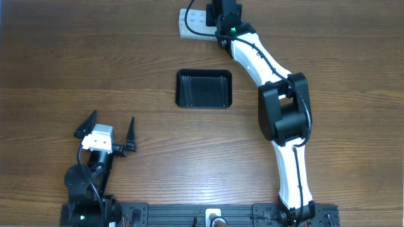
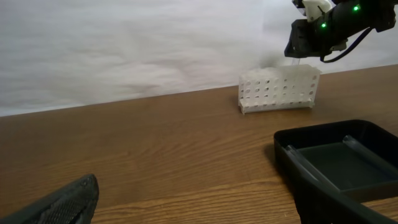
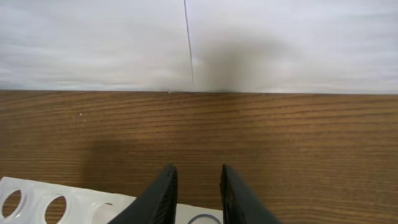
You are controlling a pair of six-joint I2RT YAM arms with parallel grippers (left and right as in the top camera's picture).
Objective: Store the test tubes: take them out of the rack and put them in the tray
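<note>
The white test tube rack [image 1: 191, 25] stands at the far edge of the table, and the black tray [image 1: 204, 88] lies in the middle. My right gripper [image 1: 216, 19] hangs just over the rack's right end [image 2: 280, 89]. In its wrist view the fingers [image 3: 165, 193] stand a narrow gap apart. A clear tube's rim [image 3: 200, 219] shows between them, and they do not seem to touch it. The rack's holes [image 3: 37, 204] lie beside it. My left gripper [image 1: 107, 129] rests open near the front left, holding nothing. Two clear tubes [image 2: 305, 163] seem to lie along the tray's inner sides.
A white wall [image 3: 199, 43] rises right behind the rack. Bare wooden table [image 1: 126, 69] stretches between the tray and my left arm. The tray's near rim [image 2: 323, 193] looms close in the left wrist view.
</note>
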